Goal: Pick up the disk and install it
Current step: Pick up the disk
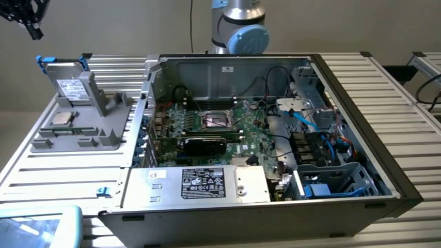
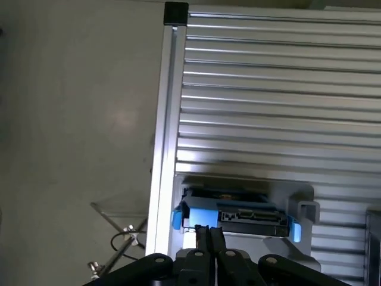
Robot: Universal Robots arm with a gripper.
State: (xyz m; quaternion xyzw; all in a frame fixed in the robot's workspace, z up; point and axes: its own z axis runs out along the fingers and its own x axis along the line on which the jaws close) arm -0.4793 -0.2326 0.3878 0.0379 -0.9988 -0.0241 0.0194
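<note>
Approach to the pick, that's the step in hand as I read it; the gripper [image 1: 34, 32] hangs high at the exterior view's left, above the disk [image 1: 69, 85] and well apart from it, touching nothing; its fingers [image 2: 201, 238] are pressed tight together with nothing between them, plain in the wrist view; the disk stands upright in a grey holder [image 1: 103, 132] on the slatted table [image 2: 268, 89], blue frame around it, just beside the open computer case [image 1: 386, 155]; a small square chip [image 1: 63, 119] lies flat lower on that same holder, not our target; nothing is installed yet, and the blue bay [image 1: 331, 187] in the case's near corner looks to me like the slot for it; the grab calls for the fingers to part first, line up square over the disk's top edge, clamp its flat faces, then lift straight up.
</note>
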